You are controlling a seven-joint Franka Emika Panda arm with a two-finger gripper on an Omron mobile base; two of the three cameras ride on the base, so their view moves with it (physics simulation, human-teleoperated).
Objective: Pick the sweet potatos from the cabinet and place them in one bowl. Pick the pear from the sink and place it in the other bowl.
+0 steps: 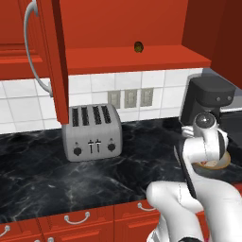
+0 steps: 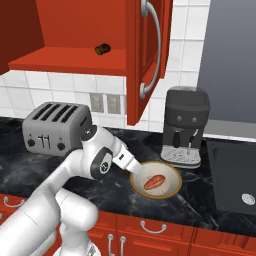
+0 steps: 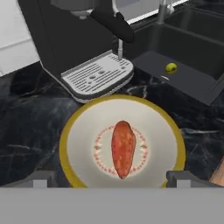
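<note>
- White links of my arm rise from the base and fold at a dark elbow, so my forearm reaches down and forward over the black marble counter point(image 1: 94, 179) toward the bowl point(image 2: 172, 191)
- My pincer point(image 3: 112, 178) hangs just above the bowl and looks down into it; my two fingertips point(image 3: 40, 178) stand wide apart, one at either side of the near rim, with nothing held between them
- Lying free in the middle of the cream, tan-rimmed bowl is the reddish-orange sweet potato point(image 3: 123, 148), and neither finger touches it
- In my hand view its long axis runs away from me, from the near rim toward the coffee machine point(image 3: 70, 39), leaning slightly to one side; the near end is the narrower one
- From the right base view the same tuber lies nearly level, tipped a little up to the right
- The bowl sits on the counter just before the coffee machine's drip tray, well right of the toaster point(image 1: 92, 132)
- The dark brown sweet potato point(image 1: 138, 46) rests on the shelf of the red cabinet point(image 1: 132, 59), whose door point(image 1: 52, 61) stands open
- The pear point(image 3: 171, 68) lies on the floor of the black sink point(image 3: 192, 83), beyond the bowl and apart from it
</note>
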